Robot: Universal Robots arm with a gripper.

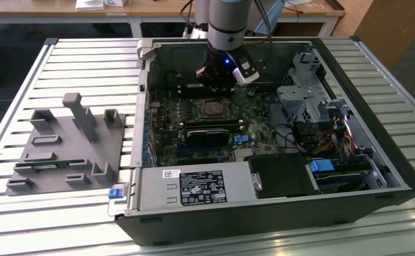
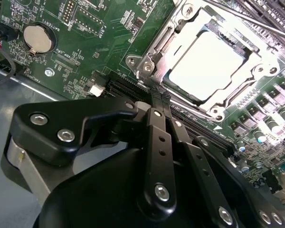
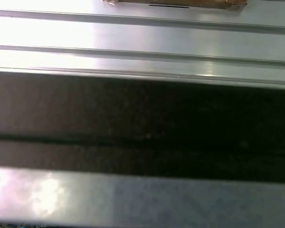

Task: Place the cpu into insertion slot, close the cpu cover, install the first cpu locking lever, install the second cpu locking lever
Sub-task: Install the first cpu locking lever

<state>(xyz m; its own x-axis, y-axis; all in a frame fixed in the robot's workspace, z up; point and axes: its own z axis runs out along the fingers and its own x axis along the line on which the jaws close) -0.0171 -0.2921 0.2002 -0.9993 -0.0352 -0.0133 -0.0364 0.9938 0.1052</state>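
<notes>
Cpu (image 2: 206,64) seated, end effector (image 2: 160,94) pinched beside

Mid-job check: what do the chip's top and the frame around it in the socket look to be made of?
The small square cpu with its pale silver-grey top looks like dull brushed metal: it takes the light as an even, soft glare with no sharp reflection. The thin silver metal cpu cover frame around it looks like bright, smooth stamped steel, with hard glints along its bent edges. The alloys cannot be told.
</notes>
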